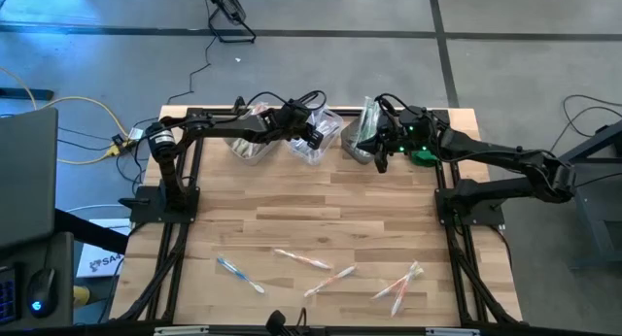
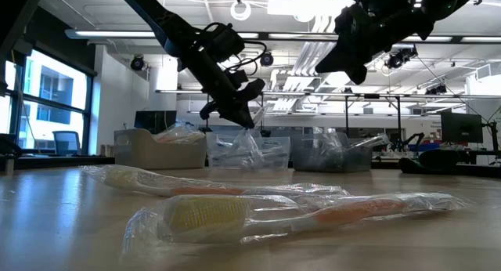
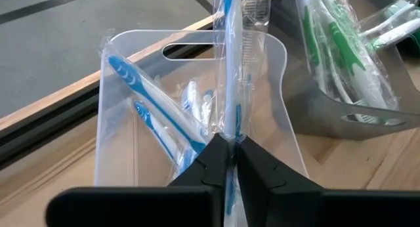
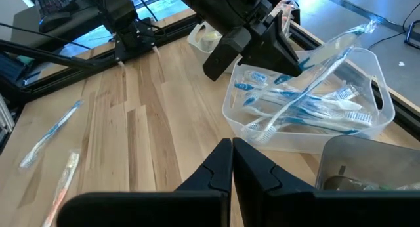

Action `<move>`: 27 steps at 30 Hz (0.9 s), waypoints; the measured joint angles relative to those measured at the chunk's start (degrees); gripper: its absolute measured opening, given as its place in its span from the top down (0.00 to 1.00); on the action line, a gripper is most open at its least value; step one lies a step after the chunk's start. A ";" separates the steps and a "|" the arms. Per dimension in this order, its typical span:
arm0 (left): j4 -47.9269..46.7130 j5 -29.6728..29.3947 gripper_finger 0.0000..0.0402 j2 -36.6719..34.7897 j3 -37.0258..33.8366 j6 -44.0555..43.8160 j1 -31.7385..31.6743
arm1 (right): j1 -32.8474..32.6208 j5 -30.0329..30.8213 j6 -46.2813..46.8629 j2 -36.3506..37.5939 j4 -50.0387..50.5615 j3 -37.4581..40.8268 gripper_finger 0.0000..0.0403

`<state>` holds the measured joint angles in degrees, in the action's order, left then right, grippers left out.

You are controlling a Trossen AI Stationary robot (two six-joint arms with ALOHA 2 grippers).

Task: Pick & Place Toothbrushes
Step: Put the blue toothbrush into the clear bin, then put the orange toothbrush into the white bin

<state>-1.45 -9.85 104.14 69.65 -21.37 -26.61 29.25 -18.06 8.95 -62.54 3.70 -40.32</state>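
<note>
**So, blue brush going in the middle bin**

Three plastic bins sit in a row along the far edge of the table [image 1: 321, 239]. The middle bin [image 3: 275, 63] is clear and has blue-handled toothbrushes lying in it at mixed angles, all in clear wrappers. The bin beside it toward the right arm [image 3: 341, 115] is packed with green-handled ones leaning against its wall. The bin [image 2: 160, 149] on the left arm's side holds something too, though I can't make out what.

The left gripper [image 3: 230, 151] hangs right over the middle bin, jaws pinched on the wrapped blue toothbrush [image 3: 230, 63]. That brush hangs roughly upright, long axis near vertical, with its lower end dipping into the bin. It's white with a blue handle, in a crinkly clear wrapper.

The right gripper [image 4: 231, 151] hovers above the table just inside the bins, jaws closed on nothing.

Loose toothbrushes [image 1: 330, 278] are scattered near the front edge: a blue one [image 1: 239, 273] toward the left corner, and orange-handled ones in the middle and toward the right, all lying flat at slanted angles.
</note>
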 joint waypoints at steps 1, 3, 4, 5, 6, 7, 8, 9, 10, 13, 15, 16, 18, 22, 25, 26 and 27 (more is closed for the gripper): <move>0.00 0.00 0.95 0.00 0.00 -0.07 0.00 | 0.00 0.00 0.00 -0.02 0.00 0.00 0.99; 0.02 -0.02 0.91 0.00 0.00 -0.15 0.00 | -0.02 0.00 0.00 -0.02 0.00 0.00 0.99; 0.02 -0.02 0.89 0.00 0.00 -0.15 0.00 | -0.02 0.00 0.00 -0.01 0.00 0.00 0.99; 0.00 -0.02 0.87 0.00 0.00 -0.15 0.00 | 0.00 0.00 0.00 0.00 0.00 0.00 0.99; 0.00 -0.02 0.85 0.00 0.00 -0.15 0.00 | 0.00 0.00 0.00 0.00 0.00 0.00 0.99; 0.02 -0.02 0.84 0.00 0.00 -0.15 0.00 | -0.02 -0.02 0.00 -0.01 0.00 0.00 0.99; 0.02 0.00 0.82 0.00 0.00 -0.14 0.00 | 0.00 0.00 0.00 -0.02 0.00 0.00 0.99; 0.02 0.07 0.80 0.00 0.00 -0.11 0.00 | -0.02 0.00 0.00 -0.01 0.00 0.00 0.99; 0.01 0.40 0.79 0.00 0.00 -0.11 0.00 | -0.02 -0.02 0.00 0.00 0.00 0.00 0.99; 0.02 1.06 0.75 0.00 0.00 -0.09 0.00 | -0.02 -0.02 0.00 -0.01 0.00 0.00 0.99; 0.09 1.16 0.74 0.00 0.00 -0.07 0.00 | -0.02 -0.02 0.00 0.00 0.00 -0.01 0.99; 0.20 1.16 0.74 0.00 0.00 -0.07 0.00 | -0.02 -0.02 0.00 0.00 0.00 0.00 0.99; 0.37 1.20 0.73 0.00 0.00 -0.04 0.00 | 0.00 -0.03 0.00 -0.02 0.00 0.00 0.99; 0.73 2.27 0.73 0.00 0.00 -0.13 0.00 | 0.00 -0.04 0.00 -0.01 0.00 0.00 0.99; 1.02 4.58 0.73 0.00 0.04 -0.16 0.00 | -0.01 -0.07 0.01 0.00 0.00 -0.01 0.99; 1.05 5.20 0.73 0.00 0.04 -0.18 0.00 | -0.01 -0.07 0.00 -0.01 0.00 0.00 0.99; 1.05 5.65 0.73 0.00 0.04 -0.27 0.00 | 0.00 -0.06 0.01 -0.02 0.00 -0.01 0.99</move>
<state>-0.40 -4.19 104.14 69.69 -21.63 -26.61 29.26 -18.12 8.96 -62.56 3.70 -40.32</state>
